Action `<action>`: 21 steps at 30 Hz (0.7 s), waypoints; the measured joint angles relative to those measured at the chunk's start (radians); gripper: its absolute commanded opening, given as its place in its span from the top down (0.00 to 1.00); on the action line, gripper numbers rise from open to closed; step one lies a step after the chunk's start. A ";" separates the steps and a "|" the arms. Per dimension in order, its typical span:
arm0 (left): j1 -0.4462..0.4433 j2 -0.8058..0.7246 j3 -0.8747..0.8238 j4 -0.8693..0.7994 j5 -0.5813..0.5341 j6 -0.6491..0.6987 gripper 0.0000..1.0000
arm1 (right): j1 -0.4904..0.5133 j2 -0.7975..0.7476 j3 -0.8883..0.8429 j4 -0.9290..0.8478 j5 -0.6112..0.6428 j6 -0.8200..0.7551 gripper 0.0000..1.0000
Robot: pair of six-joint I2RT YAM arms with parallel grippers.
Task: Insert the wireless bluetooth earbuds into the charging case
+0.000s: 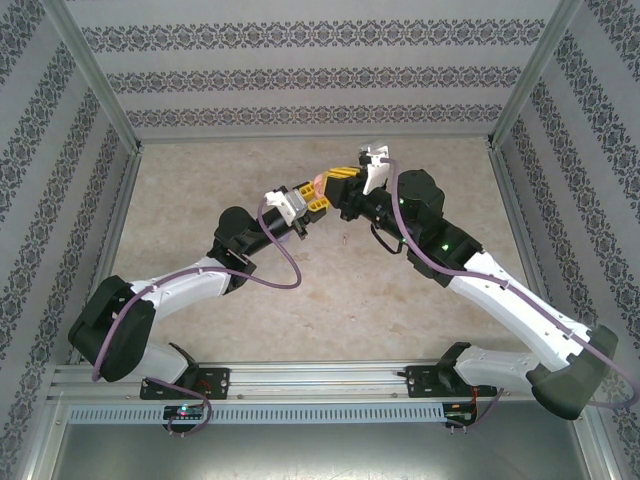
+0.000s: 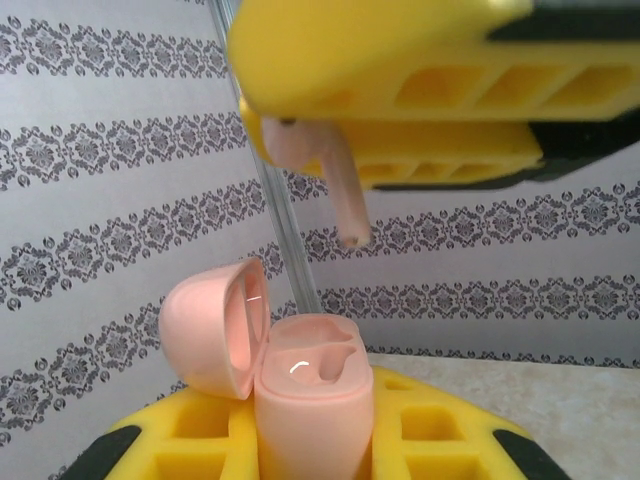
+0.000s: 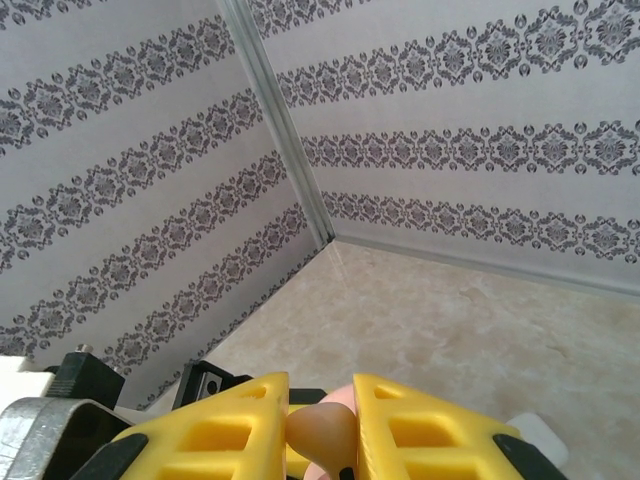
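Left hand (image 2: pixel 312 440) clenched around pale pink charging case (image 2: pixel 305 390). Case upright, lid (image 2: pixel 215 330) swung open to case's left, glossy sockets (image 2: pixel 318 358) exposed. Pale pink earbud (image 2: pixel 338 190) just above case, stem down, bulb pinched in right hand (image 3: pixel 320 425).

Likely handling: earbud light, stiff, slick, prone to twist. Best gripped at bulb, stem left free.

Case bottom cut off. Bulb mostly buried in grip. Which socket lies under stem: cannot tell.

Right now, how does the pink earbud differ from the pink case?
The earbud is far smaller than the case. The earbud hangs above, pinched in the right gripper, stem pointing down; the case stands upright below in the left gripper. The case is open, its lid swung back; the earbud is not yet seated in it. Both are pale pink.
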 measured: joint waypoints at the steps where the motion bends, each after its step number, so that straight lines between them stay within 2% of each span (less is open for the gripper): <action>1: 0.000 0.000 0.000 0.000 0.000 0.000 1.00 | 0.002 0.005 0.000 0.000 -0.001 0.000 0.78; 21: 0.000 0.000 0.000 -0.017 0.003 0.000 1.00 | 0.002 0.037 -0.018 0.012 0.000 0.000 0.78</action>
